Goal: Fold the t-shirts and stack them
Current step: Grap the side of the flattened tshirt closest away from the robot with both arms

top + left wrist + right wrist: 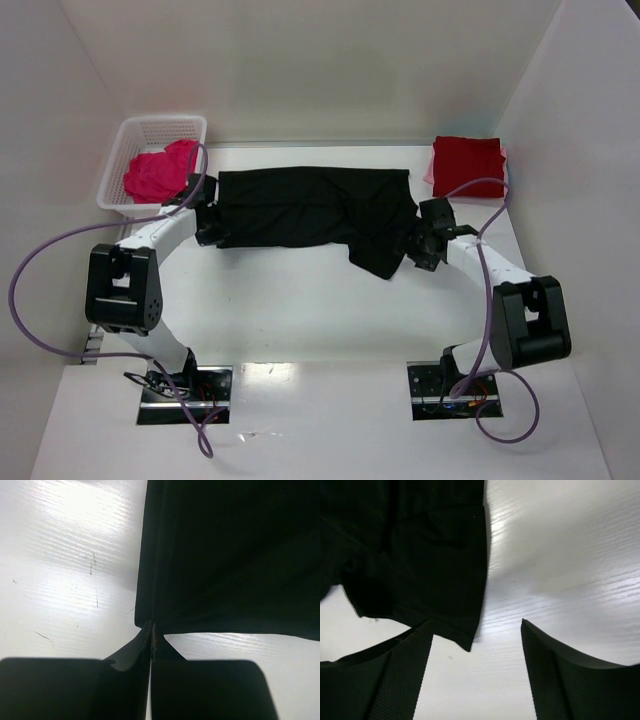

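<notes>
A black t-shirt [300, 205] lies spread lengthwise across the middle of the table, partly folded, with a flap hanging toward the front right. My left gripper [207, 228] is at its left end. In the left wrist view that gripper [151, 627] is shut on the corner of the black cloth [225, 555]. My right gripper [418, 248] is at the shirt's right end. There it stands open [475, 623], and a corner of the black shirt [420, 555] lies loose on the table between its fingers. A dark red t-shirt [468, 162] lies folded at the back right. A magenta-pink t-shirt [158, 172] is bunched in the basket.
A white mesh basket [165, 122] stands at the back left corner of the white table [320, 320]. White walls close in the back and both sides. Purple cables loop from both arms. The arm bases are at the near edge.
</notes>
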### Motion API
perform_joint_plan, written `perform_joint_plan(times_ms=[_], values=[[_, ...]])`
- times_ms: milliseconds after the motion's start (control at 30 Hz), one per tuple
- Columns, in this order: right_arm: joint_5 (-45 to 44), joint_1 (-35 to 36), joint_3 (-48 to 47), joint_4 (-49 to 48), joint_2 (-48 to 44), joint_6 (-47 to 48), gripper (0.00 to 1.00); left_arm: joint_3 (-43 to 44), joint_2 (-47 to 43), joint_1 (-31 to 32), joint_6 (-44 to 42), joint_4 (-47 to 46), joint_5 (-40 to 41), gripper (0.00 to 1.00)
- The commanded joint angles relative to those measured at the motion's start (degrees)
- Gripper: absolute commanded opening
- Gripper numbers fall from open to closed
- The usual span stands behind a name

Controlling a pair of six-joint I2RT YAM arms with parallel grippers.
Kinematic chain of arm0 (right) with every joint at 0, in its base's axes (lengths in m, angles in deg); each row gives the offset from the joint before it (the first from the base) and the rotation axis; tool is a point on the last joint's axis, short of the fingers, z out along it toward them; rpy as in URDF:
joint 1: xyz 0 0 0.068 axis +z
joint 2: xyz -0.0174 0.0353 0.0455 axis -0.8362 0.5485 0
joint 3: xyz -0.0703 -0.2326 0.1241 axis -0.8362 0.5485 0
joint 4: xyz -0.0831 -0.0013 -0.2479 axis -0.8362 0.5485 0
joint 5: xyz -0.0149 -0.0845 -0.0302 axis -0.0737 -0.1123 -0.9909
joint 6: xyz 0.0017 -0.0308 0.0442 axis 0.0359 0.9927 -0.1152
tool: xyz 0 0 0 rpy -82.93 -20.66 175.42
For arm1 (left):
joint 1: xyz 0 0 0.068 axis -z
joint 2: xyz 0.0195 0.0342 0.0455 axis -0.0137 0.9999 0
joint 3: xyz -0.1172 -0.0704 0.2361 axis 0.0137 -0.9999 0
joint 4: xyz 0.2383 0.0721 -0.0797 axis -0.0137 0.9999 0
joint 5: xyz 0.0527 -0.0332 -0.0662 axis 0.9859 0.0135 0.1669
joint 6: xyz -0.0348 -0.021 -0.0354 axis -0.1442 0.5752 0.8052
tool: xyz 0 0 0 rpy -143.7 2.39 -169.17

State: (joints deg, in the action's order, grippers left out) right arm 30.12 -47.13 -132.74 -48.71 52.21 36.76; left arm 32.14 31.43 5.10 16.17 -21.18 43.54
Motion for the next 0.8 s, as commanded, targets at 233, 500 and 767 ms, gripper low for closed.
perform_joint_plan(times_ms=[233, 500, 767], values=[[-2.6, 0.4, -0.3, -7.7, 5.1, -1.5, 0.91, 1.0, 2.6, 0.1, -1.7, -0.2, -0.5, 0.0], [-4.8, 0.4, -6.2, -6.4, 14.1, -1.5, 0.8, 1.7, 4.4, 0.1, -2.2, -0.2, -1.0, 0.0], [-6.0, 0.4, -6.2, -7.0, 15.7, -0.9, 0.58, 1.7, 4.9, 0.1, -2.2, -0.2, -1.0, 0.0]])
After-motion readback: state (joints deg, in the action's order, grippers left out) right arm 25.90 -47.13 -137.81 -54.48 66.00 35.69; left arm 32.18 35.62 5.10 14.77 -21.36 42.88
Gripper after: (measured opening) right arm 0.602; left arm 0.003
